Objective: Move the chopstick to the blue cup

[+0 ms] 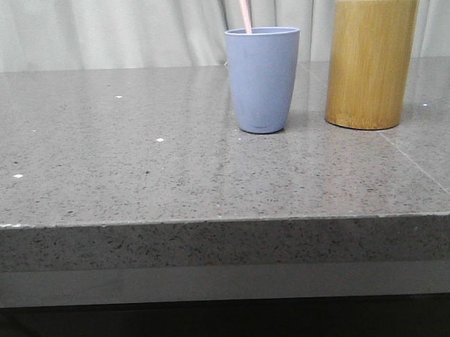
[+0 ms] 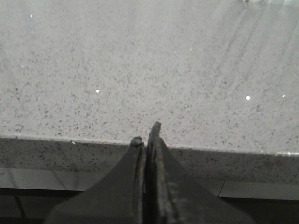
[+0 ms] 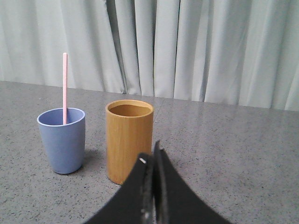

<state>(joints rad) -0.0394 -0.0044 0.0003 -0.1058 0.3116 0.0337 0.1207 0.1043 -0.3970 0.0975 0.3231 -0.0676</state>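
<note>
The blue cup (image 1: 264, 79) stands upright on the grey stone table, right of centre in the front view. A pale pink chopstick (image 1: 244, 11) stands in it, leaning against its rim and rising out of frame. In the right wrist view the cup (image 3: 61, 140) holds the chopstick (image 3: 65, 86) upright. My right gripper (image 3: 152, 156) is shut and empty, hanging back from the bamboo cylinder. My left gripper (image 2: 147, 134) is shut and empty, over the table's front edge. Neither gripper shows in the front view.
A taller yellow-brown bamboo cylinder (image 1: 370, 63) stands right of the cup; in the right wrist view (image 3: 129, 140) its visible upper inside looks empty. The table's front edge (image 1: 212, 220) runs across the front view. Pale curtains (image 3: 196, 46) hang behind the table.
</note>
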